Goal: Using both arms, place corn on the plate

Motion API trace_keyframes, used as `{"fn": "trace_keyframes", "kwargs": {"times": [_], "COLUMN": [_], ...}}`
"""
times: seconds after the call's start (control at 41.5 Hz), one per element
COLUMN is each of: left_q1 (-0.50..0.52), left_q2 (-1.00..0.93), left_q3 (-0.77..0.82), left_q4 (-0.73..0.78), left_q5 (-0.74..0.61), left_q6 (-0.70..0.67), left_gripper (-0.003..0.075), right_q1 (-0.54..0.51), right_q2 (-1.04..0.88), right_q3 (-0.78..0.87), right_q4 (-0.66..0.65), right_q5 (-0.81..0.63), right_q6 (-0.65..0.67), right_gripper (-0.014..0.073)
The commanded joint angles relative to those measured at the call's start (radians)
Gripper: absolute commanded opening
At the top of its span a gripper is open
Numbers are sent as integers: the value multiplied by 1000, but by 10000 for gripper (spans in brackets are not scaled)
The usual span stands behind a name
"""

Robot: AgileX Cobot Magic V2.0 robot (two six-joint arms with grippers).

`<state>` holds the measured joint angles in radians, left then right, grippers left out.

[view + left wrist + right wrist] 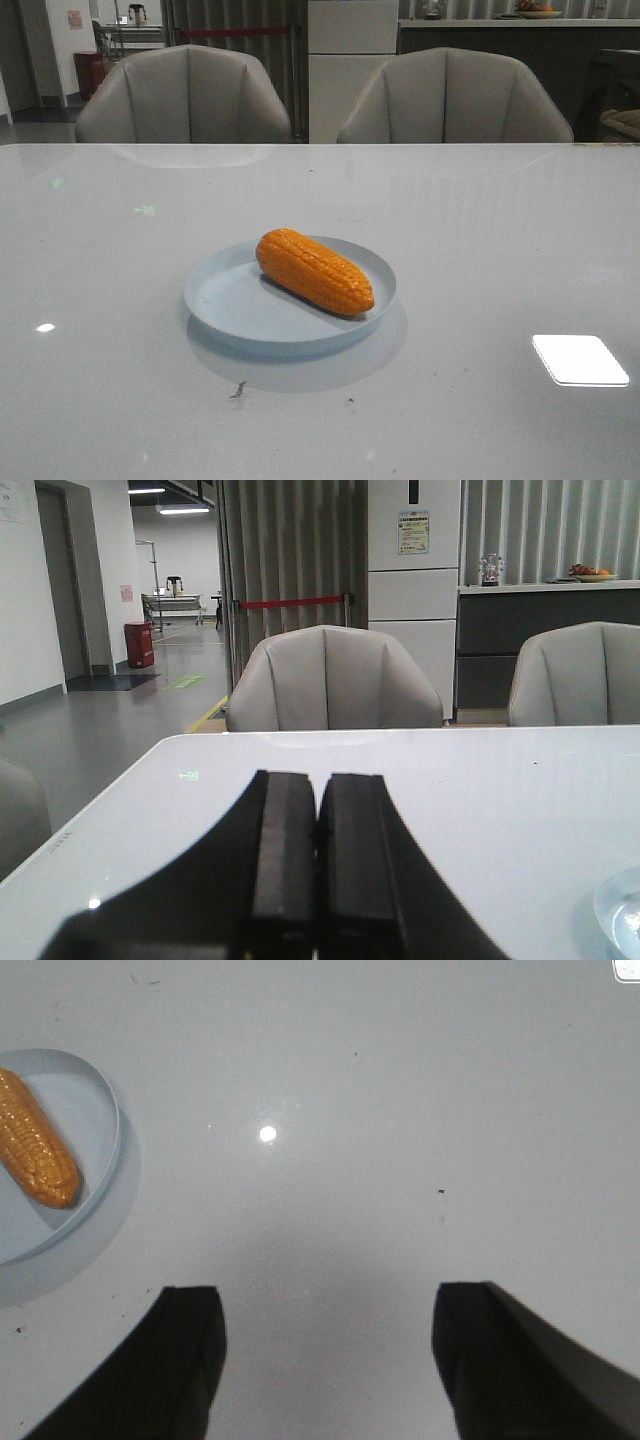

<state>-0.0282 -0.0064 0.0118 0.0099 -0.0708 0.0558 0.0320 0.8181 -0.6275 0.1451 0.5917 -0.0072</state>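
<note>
With the left pincer [318, 870] nearly shut beside the plate [230, 300] and the right pincer [328, 1360] released over bare tabletop [400, 1110] nearby, the corn [313, 270] lies diagonally on the plate, so placement appears complete and only retraction seems required.

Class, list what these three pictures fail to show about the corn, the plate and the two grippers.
- Corn: right wrist view, far end cut off by the picture edge.
- Plate: left wrist view, only a rim sliver at the corner.
- Left gripper, nearly shut, and right gripper, open: absent from the front view.
- Corn's underside: hidden against the plate.
</note>
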Motion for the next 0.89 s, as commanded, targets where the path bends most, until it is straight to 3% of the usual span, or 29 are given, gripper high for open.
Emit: {"fn": "trace_keyframes", "kwargs": {"times": [0.0,0.217,0.433,0.554,0.674,0.867], "left_q1": [1,1,1,1,1,1], "left_q2": [-20,-20,-20,-20,-20,-20], "left_q3": [36,36,36,36,36,36], "left_q4": [-10,-10,-10,-10,-10,-10], "left_q5": [-75,-75,-75,-75,-75,-75], "left_q6": [-10,-10,-10,-10,-10,-10], "left_gripper": [94,94,94,94,94,94], "right_q1": [-5,-5,-5,-5,-5,-5], "right_q2": [-8,-49,-221,-349,-529,-764], "right_q3": [-28,16,161,261,380,533], "right_q4": [9,8,0,-67,-198,-77], "right_q5": [-71,-173,-429,-530,-570,-569], "right_q6": [-9,-10,-10,-10,-10,-10], "right_gripper": [549,514,238,53,64,64]}}
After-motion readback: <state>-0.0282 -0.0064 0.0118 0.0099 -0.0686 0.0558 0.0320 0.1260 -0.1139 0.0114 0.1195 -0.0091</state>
